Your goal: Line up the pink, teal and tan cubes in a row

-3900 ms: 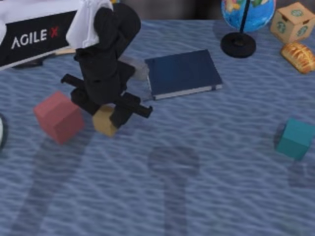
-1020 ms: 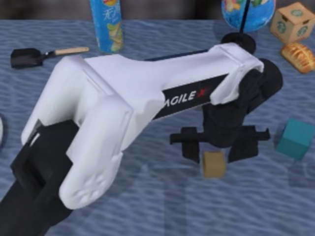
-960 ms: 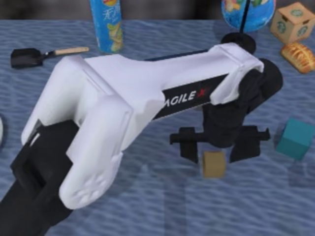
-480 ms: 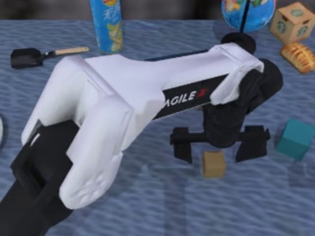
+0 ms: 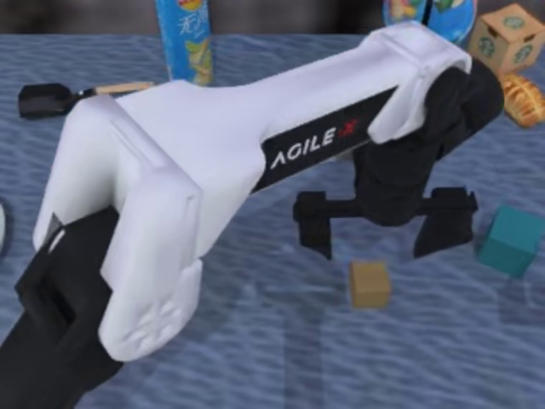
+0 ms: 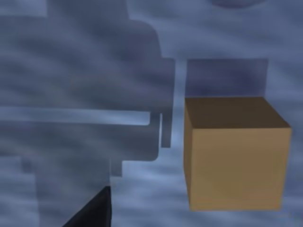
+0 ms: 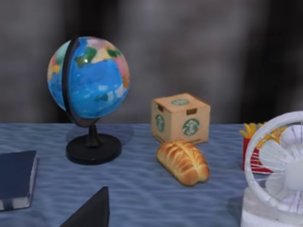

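Tan cube [image 5: 370, 284] — below open left tool [image 5: 383, 228], untouched

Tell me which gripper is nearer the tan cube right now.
Left. The left gripper hangs open just above the tan cube, which sits free on the table. The right gripper is out of the top view, so farther off.

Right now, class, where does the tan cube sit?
In the top view the tan cube rests on the table right of centre, below the open left gripper, with the teal cube to its right.
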`<state>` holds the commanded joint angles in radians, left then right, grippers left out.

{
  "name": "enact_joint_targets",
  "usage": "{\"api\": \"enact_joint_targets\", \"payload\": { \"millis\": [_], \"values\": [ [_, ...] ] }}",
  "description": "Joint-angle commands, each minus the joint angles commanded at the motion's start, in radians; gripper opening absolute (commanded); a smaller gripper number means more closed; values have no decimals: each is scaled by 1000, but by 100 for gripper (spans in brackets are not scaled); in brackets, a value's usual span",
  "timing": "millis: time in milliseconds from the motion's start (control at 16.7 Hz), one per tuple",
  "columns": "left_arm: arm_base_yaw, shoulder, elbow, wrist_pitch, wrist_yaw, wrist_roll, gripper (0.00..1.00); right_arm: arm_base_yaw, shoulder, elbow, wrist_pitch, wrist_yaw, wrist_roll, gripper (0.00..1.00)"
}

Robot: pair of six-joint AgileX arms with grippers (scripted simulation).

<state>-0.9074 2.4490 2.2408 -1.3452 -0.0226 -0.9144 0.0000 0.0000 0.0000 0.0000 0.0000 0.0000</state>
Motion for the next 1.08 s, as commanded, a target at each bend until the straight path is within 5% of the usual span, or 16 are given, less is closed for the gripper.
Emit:
{"api": "enact_joint_targets", "payload": {
  "millis": [600, 1080],
  "values": [
    [29, -66, 2, -22, -2, 10, 100, 4, 47, 47, -32, 1, -30, 100],
    [292, -666, -557, 308, -13, 127, 100, 50, 515, 431, -318, -1, -275, 100]
  ]
}}
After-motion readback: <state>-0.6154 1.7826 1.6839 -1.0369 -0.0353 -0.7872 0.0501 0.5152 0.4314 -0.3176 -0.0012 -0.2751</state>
